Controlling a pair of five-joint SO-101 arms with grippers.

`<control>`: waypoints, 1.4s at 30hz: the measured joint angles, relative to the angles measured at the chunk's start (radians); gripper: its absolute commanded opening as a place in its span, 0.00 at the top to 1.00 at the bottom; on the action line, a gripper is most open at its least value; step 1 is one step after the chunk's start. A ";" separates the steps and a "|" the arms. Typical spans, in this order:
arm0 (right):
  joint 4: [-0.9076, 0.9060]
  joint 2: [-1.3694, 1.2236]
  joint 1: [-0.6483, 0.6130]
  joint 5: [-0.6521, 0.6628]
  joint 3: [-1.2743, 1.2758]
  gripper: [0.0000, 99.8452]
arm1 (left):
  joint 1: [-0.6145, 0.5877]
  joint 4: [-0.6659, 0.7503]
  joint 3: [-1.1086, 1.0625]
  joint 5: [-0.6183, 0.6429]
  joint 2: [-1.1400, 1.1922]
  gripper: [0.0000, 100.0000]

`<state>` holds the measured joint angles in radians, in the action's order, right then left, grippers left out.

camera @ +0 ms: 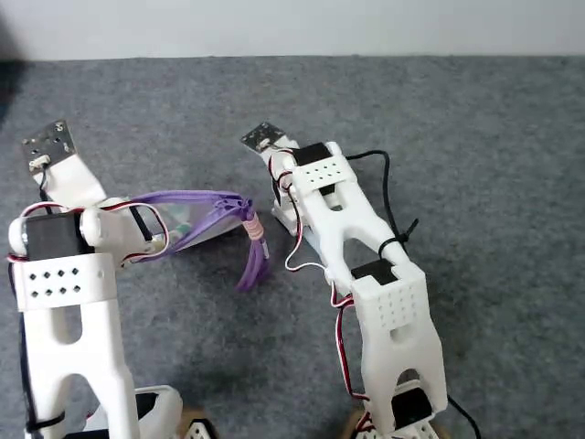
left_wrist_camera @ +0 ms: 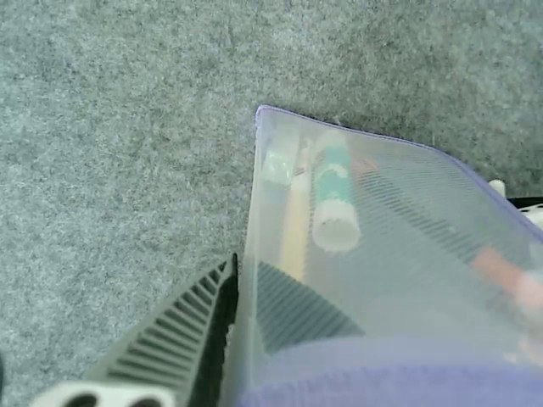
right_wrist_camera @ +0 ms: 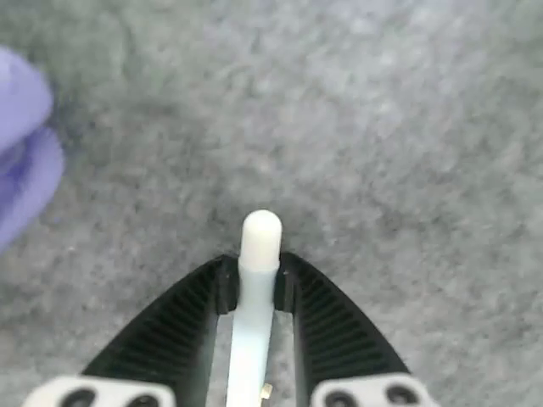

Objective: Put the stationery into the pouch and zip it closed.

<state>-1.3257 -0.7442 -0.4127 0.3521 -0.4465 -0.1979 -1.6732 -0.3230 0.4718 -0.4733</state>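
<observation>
Where the high camera looks down, the pouch (camera: 196, 215) sits between the arms, its purple strap (camera: 254, 261) trailing onto the grey table (camera: 475, 183). At the left wrist, the left gripper (left_wrist_camera: 244, 280) is clamped on the pouch's edge, with a green-and-white stick (left_wrist_camera: 333, 199) and yellow pencil (left_wrist_camera: 294, 225) inside. At the right wrist, the right gripper (right_wrist_camera: 257, 267) pinches a white pen (right_wrist_camera: 260, 233).

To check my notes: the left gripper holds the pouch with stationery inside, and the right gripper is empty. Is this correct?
One part is wrong. The right gripper is not empty: the right wrist view shows it shut on a white stick. The left gripper does hold the pouch with stationery inside.
</observation>
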 measured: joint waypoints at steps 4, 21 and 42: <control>-0.069 0.023 -0.003 -0.005 -0.002 0.99 | 0.000 0.000 0.000 0.000 0.000 0.99; -0.425 0.594 -0.006 -0.184 -0.002 0.99 | 0.000 0.000 0.000 0.000 0.000 0.99; 0.015 1.178 -0.434 -0.388 0.005 0.99 | 0.000 -0.014 0.000 0.000 0.000 0.99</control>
<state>-1.3103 0.4342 -0.8470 -0.0361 -0.4419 -0.1979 -1.6870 -0.3230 0.4718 -0.4733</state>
